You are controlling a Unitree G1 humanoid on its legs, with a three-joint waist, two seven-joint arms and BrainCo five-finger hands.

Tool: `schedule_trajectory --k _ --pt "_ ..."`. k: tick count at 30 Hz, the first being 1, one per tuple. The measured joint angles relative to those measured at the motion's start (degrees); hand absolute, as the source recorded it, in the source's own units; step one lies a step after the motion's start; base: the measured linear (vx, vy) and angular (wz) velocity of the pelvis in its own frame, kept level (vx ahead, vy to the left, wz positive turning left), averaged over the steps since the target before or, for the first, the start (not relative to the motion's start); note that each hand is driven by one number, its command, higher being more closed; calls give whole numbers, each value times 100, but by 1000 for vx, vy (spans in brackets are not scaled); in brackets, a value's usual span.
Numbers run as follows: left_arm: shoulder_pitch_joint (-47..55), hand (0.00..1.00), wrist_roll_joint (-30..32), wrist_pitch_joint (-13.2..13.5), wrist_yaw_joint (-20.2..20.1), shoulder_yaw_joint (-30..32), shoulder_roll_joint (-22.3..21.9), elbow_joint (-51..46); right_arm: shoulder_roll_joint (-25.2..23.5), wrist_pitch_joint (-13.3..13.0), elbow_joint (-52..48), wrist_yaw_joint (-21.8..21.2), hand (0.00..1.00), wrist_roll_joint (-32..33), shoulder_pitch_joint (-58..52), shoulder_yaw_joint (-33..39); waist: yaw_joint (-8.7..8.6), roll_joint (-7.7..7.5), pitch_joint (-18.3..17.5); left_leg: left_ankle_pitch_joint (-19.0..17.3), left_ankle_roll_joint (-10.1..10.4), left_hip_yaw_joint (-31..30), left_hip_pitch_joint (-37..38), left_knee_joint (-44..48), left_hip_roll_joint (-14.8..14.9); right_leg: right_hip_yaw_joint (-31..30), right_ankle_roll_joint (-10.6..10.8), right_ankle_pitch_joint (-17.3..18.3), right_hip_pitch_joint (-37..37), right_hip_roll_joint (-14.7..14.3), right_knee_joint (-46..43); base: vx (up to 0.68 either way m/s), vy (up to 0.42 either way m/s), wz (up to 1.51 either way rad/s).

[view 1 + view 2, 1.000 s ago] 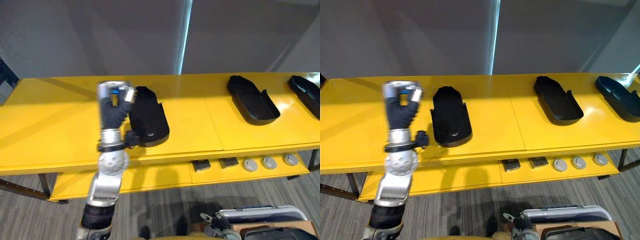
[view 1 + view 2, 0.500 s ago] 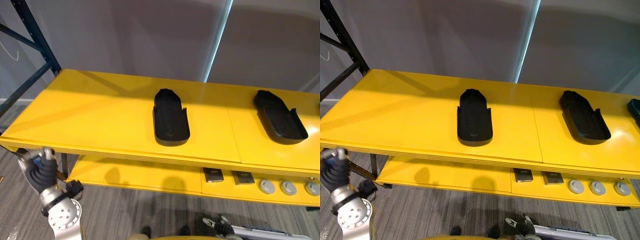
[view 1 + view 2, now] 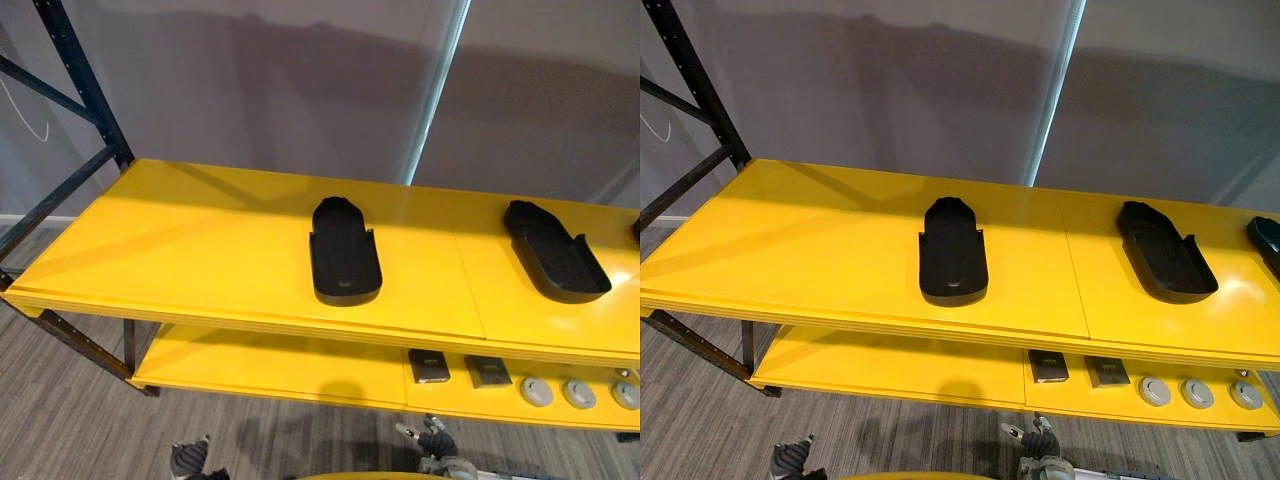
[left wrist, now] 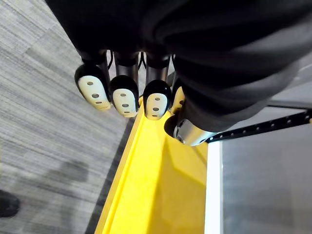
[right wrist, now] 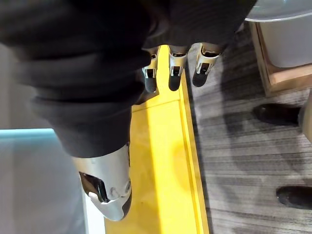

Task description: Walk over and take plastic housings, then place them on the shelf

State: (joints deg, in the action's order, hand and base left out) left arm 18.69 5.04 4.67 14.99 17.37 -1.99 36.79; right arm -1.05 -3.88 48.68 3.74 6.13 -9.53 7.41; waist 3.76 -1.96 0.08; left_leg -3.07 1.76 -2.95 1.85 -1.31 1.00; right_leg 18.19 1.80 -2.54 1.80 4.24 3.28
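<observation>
Three black plastic housings sat on the top deck of the yellow shelf [image 3: 200,240]. The middle housing [image 3: 345,250] was near the deck's centre, the second housing [image 3: 555,250] was further toward the shelf's right end, and the third housing [image 3: 1265,240] was clipped off right at that end. Each was a long, shallow, matte shell. The end nearer the shelf's back was narrow and open, and the end nearer its front edge was rounded and closed, so the long axis ran front to back across the deck. The deck looked glossy and smooth, so I'd guess they slide easily.

Both hands hung low, beneath the shelf's front edge, so every housing lay up and ahead of them. The left hand [image 4: 124,97] had closed fingers around nothing. The right hand [image 5: 170,73] had straight fingers and was empty too. In the head views the right hand seemed a bit nearer the middle housing than the left, but that's just my read.

On the shelf's lower deck were two small dark square parts [image 3: 430,366] and a row of round grey discs [image 3: 537,390]. A dark steel upright [image 3: 80,85] stood at the shelf's left end, with grey wood-look flooring under the shelf.
</observation>
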Motion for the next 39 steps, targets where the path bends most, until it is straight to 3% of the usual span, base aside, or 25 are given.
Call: schedule_trajectory --k 10,13,23,25,28,32,35,39 --pt "-638 100 -18 -25 -131 -441 187 1143 107 1 682 121 0 7 321 225 -58 139 40 112 -17 -5 109 -215 -9 -81 5 -1 -2 -29 117 46 9 -3" --pt "-661 100 -17 -23 -140 -471 232 1229 104 -2 700 123 0 8 422 226 -152 113 63 111 -18 -5 118 -232 -9 -94 6 -2 0 -41 139 1 2 -2" --pt "-776 100 7 -26 -143 -660 342 1281 157 -1 896 156 0 7 553 334 -181 98 202 110 -20 -4 164 -240 -4 -125 9 -3 1 -55 151 0 1 0" --pt "-583 100 3 -51 -113 -667 311 546 156 -2 889 158 0 7 567 333 -259 82 224 110 -20 -20 143 -243 1 -112 9 -3 1 -60 163 -16 -1 2" --pt "-275 100 -43 -37 -17 -656 314 -1384 160 -5 834 230 0 7 549 333 -267 89 291 110 -21 -76 87 -246 -2 -82 9 -2 -9 -60 169 -31 0 6" --pt "-260 100 -1 176 98 -598 384 -3791 158 -6 814 256 0 10 412 324 -260 119 309 113 -24 -129 87 -253 -8 -13 22 10 25 -55 183 9 9 8" --pt "-563 100 199 415 307 -925 435 -4995 168 -72 778 246 0 22 308 263 -254 114 311 104 -21 -153 73 -212 -16 22 52 52 51 -37 161 3 13 11" --pt "-798 100 449 606 406 -1581 484 -5452 223 -115 795 219 0 25 299 98 -256 113 313 64 -25 -139 64 -164 -11 -21 49 76 36 -41 125 -16 8 -3"
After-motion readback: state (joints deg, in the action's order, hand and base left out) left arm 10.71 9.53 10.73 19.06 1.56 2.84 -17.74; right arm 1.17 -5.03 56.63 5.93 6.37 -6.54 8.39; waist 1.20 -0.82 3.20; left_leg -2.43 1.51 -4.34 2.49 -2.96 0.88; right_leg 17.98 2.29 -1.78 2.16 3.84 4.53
